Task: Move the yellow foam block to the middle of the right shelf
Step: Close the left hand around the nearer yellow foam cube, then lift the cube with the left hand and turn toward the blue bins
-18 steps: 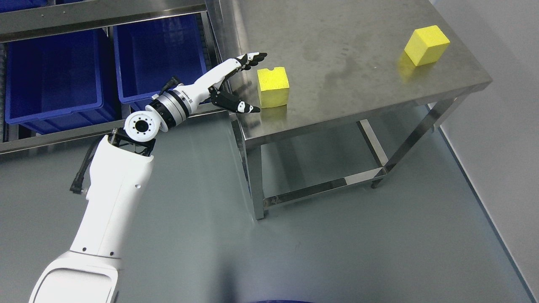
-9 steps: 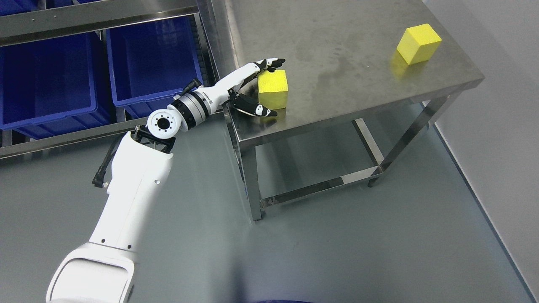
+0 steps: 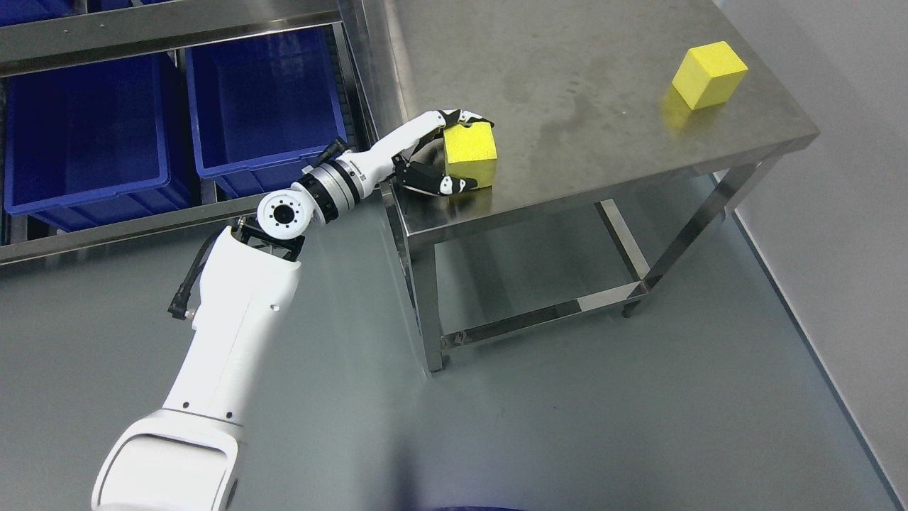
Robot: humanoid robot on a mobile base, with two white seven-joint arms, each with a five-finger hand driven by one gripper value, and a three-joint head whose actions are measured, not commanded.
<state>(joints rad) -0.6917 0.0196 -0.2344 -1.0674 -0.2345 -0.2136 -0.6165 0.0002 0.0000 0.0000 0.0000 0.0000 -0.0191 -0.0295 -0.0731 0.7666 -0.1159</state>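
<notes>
Head view, the only one available: the left hand (image 3: 445, 152) reaches in from the lower left and is at the near-left corner of the steel table (image 3: 603, 149). Its fingers (image 3: 468, 117) curl over the far top edge of the yellow foam block (image 3: 469, 152) while the thumb presses against the near lower face, so the hand is wrapped around the block and appears to be gripping it. The block looks slightly tilted, and I cannot tell whether its base is on the tabletop or just off it; a yellow reflection shows on the steel right below it. A second yellow block (image 3: 709, 64) sits well apart at the far-right corner of the table, untouched. To the left, a metal rack (image 3: 163, 25) holds two blue bins (image 3: 262, 99) side by side under a shelf rail. The right arm is not visible. Progress judgement: the reach is finished and the grasp seems established, so the pick stage is at or near completion. Lift, carry and placement are all outstanding. The target, the middle of the right shelf, is not identifiable in this view; the only shelving visible is the rack at the left, so the destination likely lies outside the picture and the robot would need to turn or travel to reach it. Task roughly one third done, by my estimate.
</notes>
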